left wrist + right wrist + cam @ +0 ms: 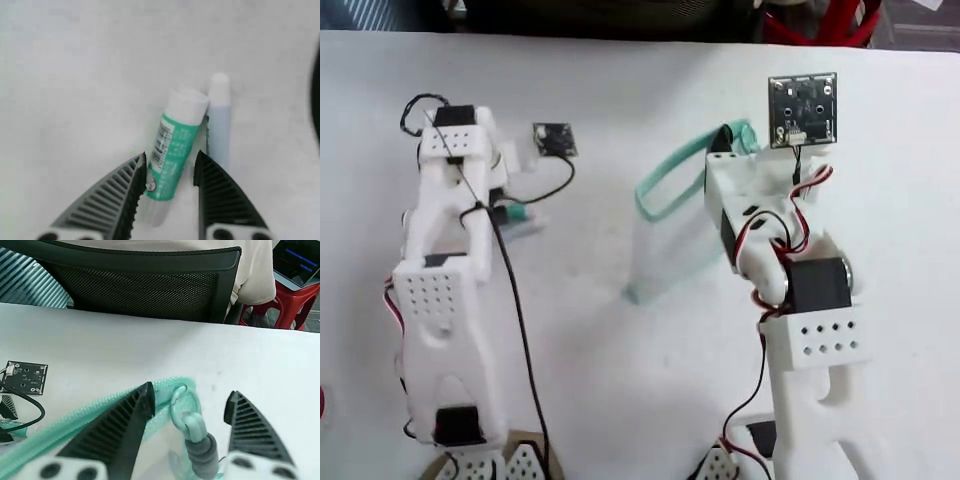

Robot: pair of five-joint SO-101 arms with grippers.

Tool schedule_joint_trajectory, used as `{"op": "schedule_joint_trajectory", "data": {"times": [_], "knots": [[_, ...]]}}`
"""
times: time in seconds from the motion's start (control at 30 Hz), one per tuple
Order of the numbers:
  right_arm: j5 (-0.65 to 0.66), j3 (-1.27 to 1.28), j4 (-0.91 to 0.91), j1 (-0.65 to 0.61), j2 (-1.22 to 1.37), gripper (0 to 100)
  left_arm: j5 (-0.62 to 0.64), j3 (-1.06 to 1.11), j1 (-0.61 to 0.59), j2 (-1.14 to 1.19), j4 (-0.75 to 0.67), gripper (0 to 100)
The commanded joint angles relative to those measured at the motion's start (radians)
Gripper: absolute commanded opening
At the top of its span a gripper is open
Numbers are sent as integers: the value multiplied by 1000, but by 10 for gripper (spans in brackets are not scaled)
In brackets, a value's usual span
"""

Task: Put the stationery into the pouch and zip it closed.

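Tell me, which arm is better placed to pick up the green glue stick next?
Left. The left claw, open, straddles the glue stick; the right claw, also open, is away at the zipper pull.

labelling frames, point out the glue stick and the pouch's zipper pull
glue stick [172,152], left wrist view, on its green label
zipper pull [193,426], right wrist view, on its dark grey tab

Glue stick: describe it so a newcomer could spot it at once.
Start at the white table, on the left arm's side, and look under the left gripper. The glue stick lies flat, one end between the open jaws. Its green label and white cap set it apart from the plain pale tube beside it.
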Motion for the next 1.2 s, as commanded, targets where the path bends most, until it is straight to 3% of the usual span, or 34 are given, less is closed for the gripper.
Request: {"op": "schedule_joint_trajectory", "data": {"times": [0.0,0.13,0.33,0.6,0.73,0.97,1.17], "knots": [[14,100,12,-35,30,240,-107,-121,-41,36,21,169],[14,100,12,-35,31,240,-110,-163,-59,85,21,159],[14,101,12,-35,31,240,-114,-160,-35,111,21,23],[14,101,12,-35,31,240,-109,-167,19,102,92,34],[14,101,12,-35,31,240,-103,-215,53,58,201,24],[14,101,10,-35,31,240,183,-376,77,-124,256,23],[14,101,10,-35,31,240,408,-385,79,-326,262,23]]}}
